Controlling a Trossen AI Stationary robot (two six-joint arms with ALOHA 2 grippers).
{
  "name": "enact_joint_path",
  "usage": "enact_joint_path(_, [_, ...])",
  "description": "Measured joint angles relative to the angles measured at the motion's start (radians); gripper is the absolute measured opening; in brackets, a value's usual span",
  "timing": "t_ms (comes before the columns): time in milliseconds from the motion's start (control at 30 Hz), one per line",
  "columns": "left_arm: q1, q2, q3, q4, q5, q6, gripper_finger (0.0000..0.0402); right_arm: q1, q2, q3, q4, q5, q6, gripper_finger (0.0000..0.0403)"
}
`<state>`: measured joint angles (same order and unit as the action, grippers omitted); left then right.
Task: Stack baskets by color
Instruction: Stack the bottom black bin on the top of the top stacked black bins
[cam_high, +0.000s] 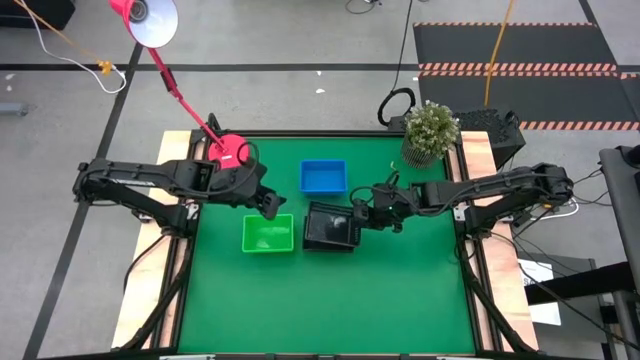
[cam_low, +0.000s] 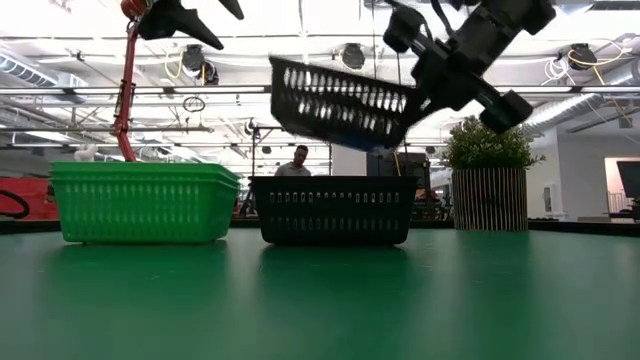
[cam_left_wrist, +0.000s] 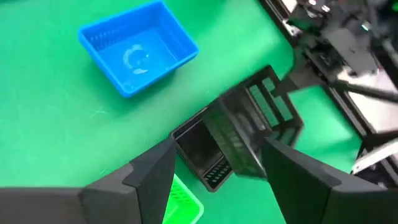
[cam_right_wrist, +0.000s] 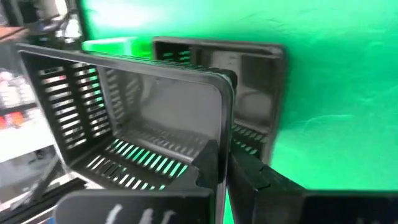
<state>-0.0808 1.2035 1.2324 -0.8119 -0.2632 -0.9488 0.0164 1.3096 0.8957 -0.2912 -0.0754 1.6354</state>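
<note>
Fingers of my right gripper (cam_high: 357, 222) are pinched tight on the rim of a black rectangular plastic basket with slotted mesh sides (cam_low: 340, 100), and I hold it in the air, tilted, above a second black mesh basket (cam_low: 333, 209) that rests upright on the green table mat (cam_high: 330, 300). In my right wrist view the clamped wall of the raised basket (cam_right_wrist: 130, 118) stands between my fingertips, with the resting black basket (cam_right_wrist: 249, 93) showing past it. My left gripper (cam_high: 270, 204) hangs above the mat near the far edge of the bright green rectangular plastic basket (cam_high: 268, 234), fingers spread wide with nothing between them; in the low view it is up above the green basket (cam_low: 143, 202), clear of it. The green basket sits upright just beside the resting black one, the two apart by a narrow gap. Farther back on the mat the blue rectangular plastic basket (cam_high: 323, 177) stands alone, well apart from my left fingers (cam_left_wrist: 152, 174). How many baskets are nested in each stack I cannot tell. At the far left edge of the table stands a pink lamp base (cam_high: 232, 151), and at the far right edge a potted plant in a slatted pot (cam_high: 430, 135).
</note>
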Motion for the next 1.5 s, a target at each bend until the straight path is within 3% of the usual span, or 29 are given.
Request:
enact_joint_path(533, [-0.011, 0.000, 0.000, 0.001, 0.001, 0.165, 0.0196, 0.027, 0.069, -0.014, 0.053, 0.021, 0.051, 0.0007])
enact_joint_path(1500, [0.004, 0.000, 0.000, 0.000, 0.000, 0.237, 0.0195, 0.003, 0.080, -0.030, 0.027, 0.022, -0.047, 0.0012])
